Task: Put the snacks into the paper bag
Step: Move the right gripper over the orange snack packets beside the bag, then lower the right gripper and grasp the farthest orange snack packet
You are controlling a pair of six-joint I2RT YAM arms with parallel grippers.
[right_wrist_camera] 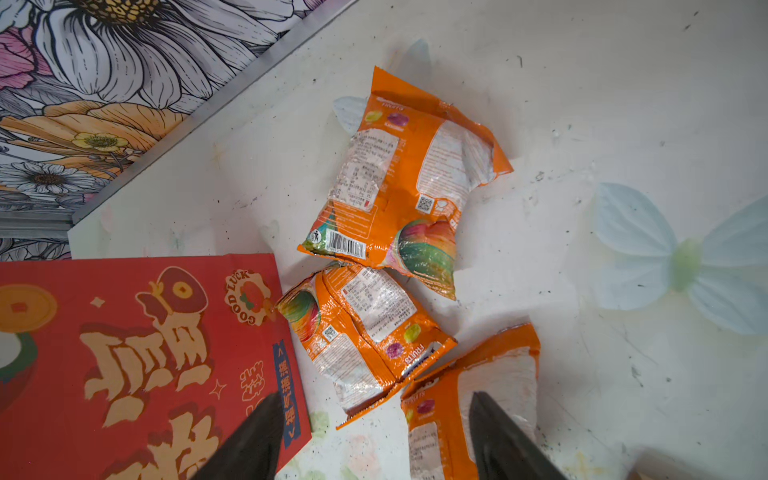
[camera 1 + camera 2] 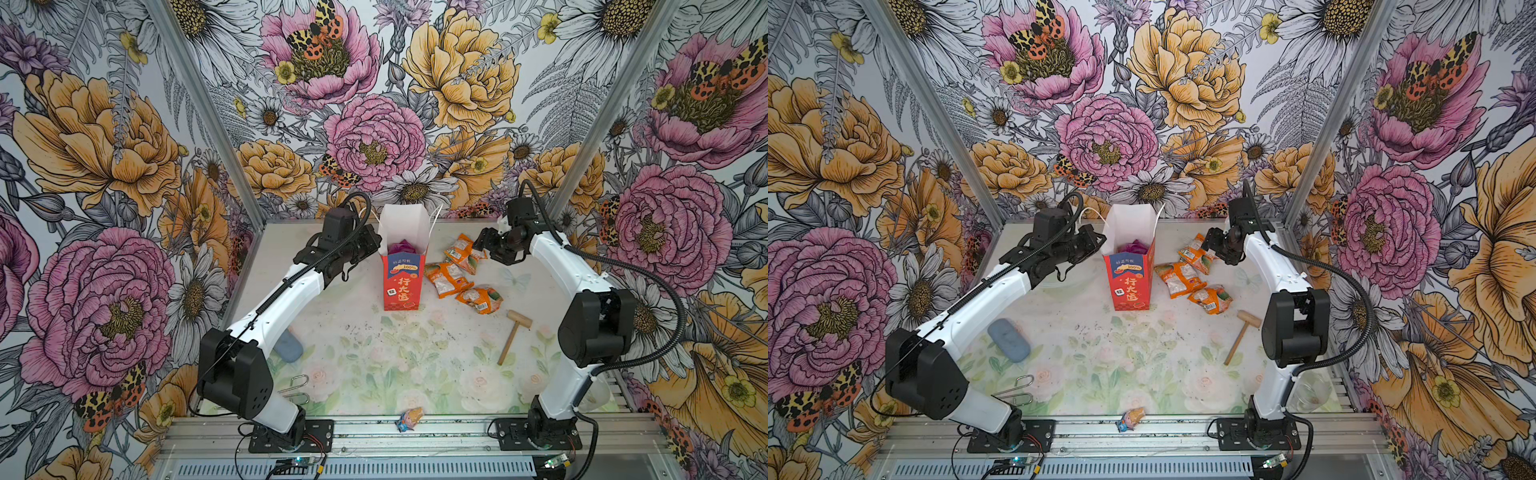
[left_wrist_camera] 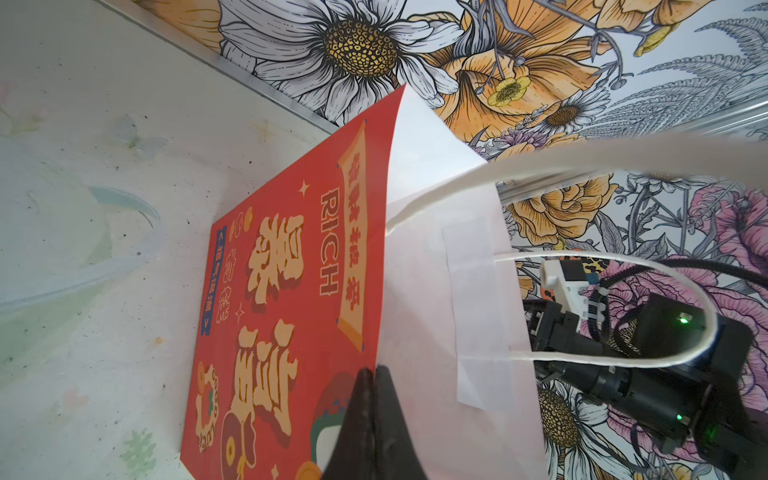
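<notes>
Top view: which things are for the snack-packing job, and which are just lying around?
For the job: red paper bag, three orange snack packets, purple packet inside the bag.
Lying about: wooden mallet, wrapped candy, blue-grey oblong pad, bent wire clip.

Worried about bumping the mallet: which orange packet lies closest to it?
The frontmost orange packet, close beside the wooden mallet; the middle packet and rear packet lie farther back.
</notes>
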